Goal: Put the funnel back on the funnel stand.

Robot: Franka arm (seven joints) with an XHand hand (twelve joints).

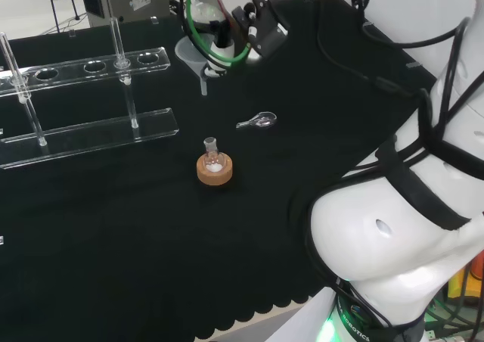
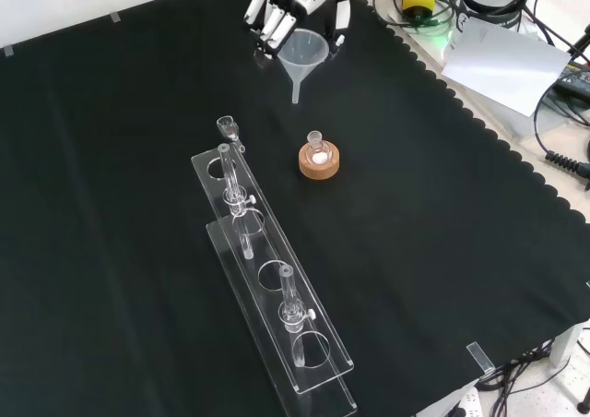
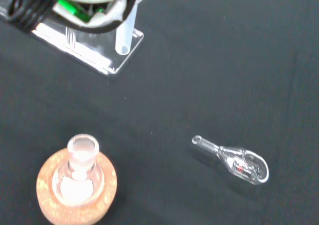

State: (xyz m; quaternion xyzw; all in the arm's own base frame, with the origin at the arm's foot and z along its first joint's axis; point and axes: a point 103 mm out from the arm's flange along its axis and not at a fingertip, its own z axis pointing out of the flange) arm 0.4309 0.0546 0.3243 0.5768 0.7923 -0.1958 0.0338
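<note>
the black and white robot hand (image 2: 293,2) is holding the clear plastic funnel (image 2: 302,53) up off the black cloth (image 2: 442,251), fingers curled around the funnel's wide cone, spout pointing down. taking the small clear round-bottomed flask on its cork ring stand (image 2: 319,159) as the landmark, in the front view the funnel is hanging beyond the flask, higher in the picture and slightly to its left, well clear of it. in the head view the funnel (image 1: 198,63) is showing above the flask (image 1: 215,164), with the hand (image 1: 227,35) gripping it from the right. the long clear acrylic funnel stand (image 2: 277,292), a two-level rack with round holes and upright posts, is lying to the left of the flask and nearer the camera in the front view, well apart from the funnel; in the head view the stand (image 1: 91,134) is sitting to the flask's left. a small clear glass spoon-shaped piece (image 1: 258,120) is lying flat on the cloth to the right of the flask in the head view; in the front view it (image 2: 228,127) is lying to the flask's left, near the far end of the stand. in the wrist view the funnel's spout (image 3: 124,33) is hanging over a corner of the stand (image 3: 89,51), with the flask (image 3: 77,182) and the glass piece (image 3: 234,160) lying separately on the cloth.
</note>
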